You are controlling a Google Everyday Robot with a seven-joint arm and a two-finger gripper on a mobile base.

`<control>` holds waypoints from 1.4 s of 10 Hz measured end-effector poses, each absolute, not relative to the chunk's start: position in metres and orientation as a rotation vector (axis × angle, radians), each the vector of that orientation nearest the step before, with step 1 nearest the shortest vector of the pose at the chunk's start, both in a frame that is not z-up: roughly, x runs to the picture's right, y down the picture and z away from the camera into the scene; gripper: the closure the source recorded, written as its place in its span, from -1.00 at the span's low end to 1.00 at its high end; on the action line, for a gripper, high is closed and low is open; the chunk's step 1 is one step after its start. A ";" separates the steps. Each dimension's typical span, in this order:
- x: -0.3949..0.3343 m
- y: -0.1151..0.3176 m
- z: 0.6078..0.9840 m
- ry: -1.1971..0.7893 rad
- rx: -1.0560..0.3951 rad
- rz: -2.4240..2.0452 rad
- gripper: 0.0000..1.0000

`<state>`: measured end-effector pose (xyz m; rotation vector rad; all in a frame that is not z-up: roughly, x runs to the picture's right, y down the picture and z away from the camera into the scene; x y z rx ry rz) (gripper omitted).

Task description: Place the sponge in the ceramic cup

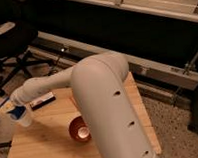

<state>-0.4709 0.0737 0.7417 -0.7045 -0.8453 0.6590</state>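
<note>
Pincer (12, 106) hangs at the bench's (50, 142) left edge, clamped on the sponge (16, 113), which sits right at the cup's (25, 120) rim; we should centre it over the mouth, lower gently, then release, lest the cup tip.

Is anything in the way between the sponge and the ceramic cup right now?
Nothing visible. The hand, at the edge of the table, holds the sponge right over the ceramic cup; the striped bar and copper bowl sit off to the side.
</note>
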 end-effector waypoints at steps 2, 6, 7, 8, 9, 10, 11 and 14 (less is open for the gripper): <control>-0.470 0.077 0.744 -0.846 -0.707 0.657 1.00; -0.468 0.083 0.749 -0.845 -0.710 0.654 1.00; -0.468 0.087 0.749 -0.844 -0.717 0.649 0.91; -0.468 0.090 0.748 -0.843 -0.724 0.643 0.68; -0.468 0.092 0.748 -0.844 -0.726 0.641 0.53; -0.467 0.092 0.748 -0.845 -0.727 0.641 0.34; -0.466 0.091 0.748 -0.846 -0.725 0.644 0.11; -0.462 0.088 0.747 -0.847 -0.714 0.654 -0.47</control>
